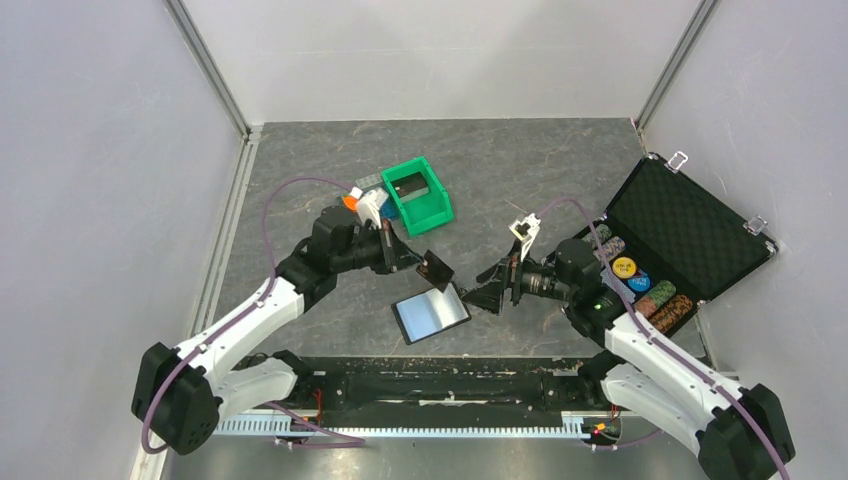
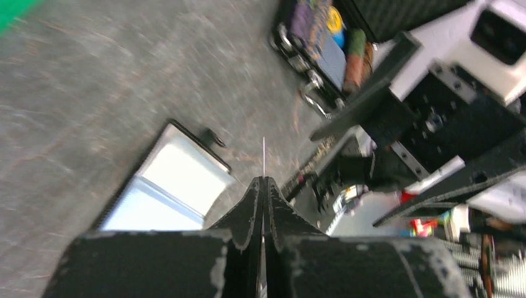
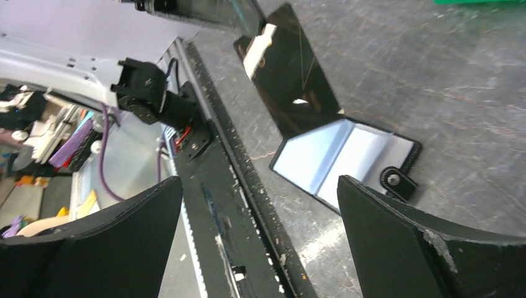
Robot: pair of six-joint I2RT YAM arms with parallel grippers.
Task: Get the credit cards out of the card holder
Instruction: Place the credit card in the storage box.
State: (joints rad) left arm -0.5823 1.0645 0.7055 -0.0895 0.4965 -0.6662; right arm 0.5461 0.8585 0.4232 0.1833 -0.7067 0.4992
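One credit card (image 1: pixel 436 270) is pinched in the left gripper (image 1: pixel 424 264), up over the open card holder (image 1: pixel 432 314) (lying flat); right gripper (image 1: pixel 488 288) gapes wide just beside it.

You see your right pincer (image 3: pixel 257 186) spread wide. Past it the card holder (image 3: pixel 347 158) lies open on the table (image 3: pixel 446 93). The left pincer (image 3: pixel 251 28) grips a tilted black credit card (image 3: pixel 291 74) by its top.

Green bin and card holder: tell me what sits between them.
In the top external view, the left pincer, shut on a black credit card, sits between the green bin and the open card holder.
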